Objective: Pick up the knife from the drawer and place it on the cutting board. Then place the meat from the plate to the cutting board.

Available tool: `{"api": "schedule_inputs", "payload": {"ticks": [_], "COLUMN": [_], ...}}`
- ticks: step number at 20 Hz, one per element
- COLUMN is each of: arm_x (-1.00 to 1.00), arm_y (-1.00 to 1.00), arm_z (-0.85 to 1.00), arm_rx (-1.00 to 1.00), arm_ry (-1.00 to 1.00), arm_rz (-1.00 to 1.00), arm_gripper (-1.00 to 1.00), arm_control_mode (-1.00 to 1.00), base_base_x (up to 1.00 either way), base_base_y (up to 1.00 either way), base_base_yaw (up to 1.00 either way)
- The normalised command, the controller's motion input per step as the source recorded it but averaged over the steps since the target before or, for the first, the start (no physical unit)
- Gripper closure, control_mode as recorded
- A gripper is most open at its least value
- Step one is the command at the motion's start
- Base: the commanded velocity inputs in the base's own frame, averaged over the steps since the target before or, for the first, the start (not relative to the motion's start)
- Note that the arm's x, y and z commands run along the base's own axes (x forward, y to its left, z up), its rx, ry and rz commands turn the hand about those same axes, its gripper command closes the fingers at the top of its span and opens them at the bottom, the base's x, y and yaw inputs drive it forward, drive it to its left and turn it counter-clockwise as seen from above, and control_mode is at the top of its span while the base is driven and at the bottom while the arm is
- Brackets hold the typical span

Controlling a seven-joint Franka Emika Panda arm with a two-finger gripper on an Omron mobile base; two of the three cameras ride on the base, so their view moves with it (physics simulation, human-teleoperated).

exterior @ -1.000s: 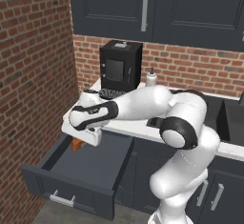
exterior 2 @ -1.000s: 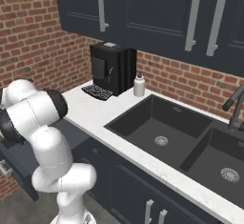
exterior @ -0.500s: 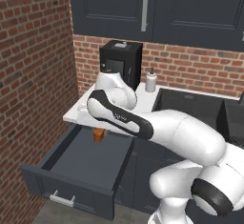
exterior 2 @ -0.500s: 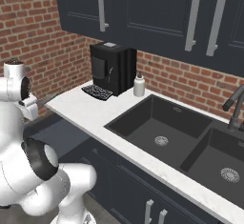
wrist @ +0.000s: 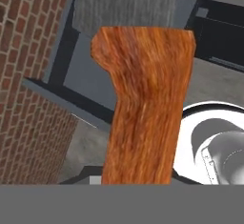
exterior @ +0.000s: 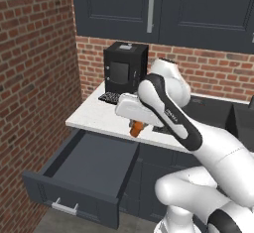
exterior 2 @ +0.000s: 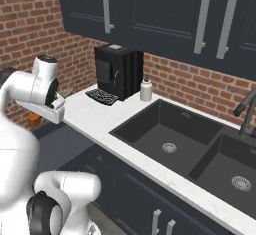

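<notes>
- The small kitchen knife (wrist: 145, 104) has a chunky orange handle streaked with darker brown wood grain; its blade is silver-grey with fine vertical lines.
- The wide, deep drawer (exterior: 89, 175) is dark slate-grey, with a slim silver bar handle.
- The flat stone counter (exterior 2: 95, 116) is white with faint speckling.
- The rough brick wall (exterior: 34, 78) is red-brown with pale grey mortar.
- The boxy coffee machine (exterior 2: 116, 71) is black.
- The panel-fronted upper cabinets (exterior 2: 150, 9) are dark navy-grey, with silver vertical handles.
- The deep double sink (exterior 2: 170, 136) is charcoal.
- The small soap bottle (exterior 2: 145, 89) is off-white.
</notes>
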Motion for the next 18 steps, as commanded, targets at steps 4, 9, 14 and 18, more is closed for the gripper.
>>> {"api": "schedule_inputs", "payload": {"ticks": [4, 9, 14, 18], "arm_x": [0.02, 0.00, 0.00, 0.00], "arm_y": [-0.86, -0.61, -0.44, -0.37], "arm_z": [0.07, 0.00, -0.01, 0.02], "arm_rx": [0.19, -0.04, -0.31, -0.33], "arm_ry": [0.00, 0.01, 0.01, 0.00], "arm_rz": [0.05, 0.12, 0.18, 0.10], "arm_gripper": [1.00, 1.00, 1.00, 1.00], "arm_control_mode": [-1.00, -1.00, -1.00, -1.00], "base_base_x": [0.00, 0.00, 0.00, 0.00], "base_base_y": [0.00, 0.00, 0.00, 0.00], "base_base_yaw": [0.00, 0.00, 0.00, 0.00]}}
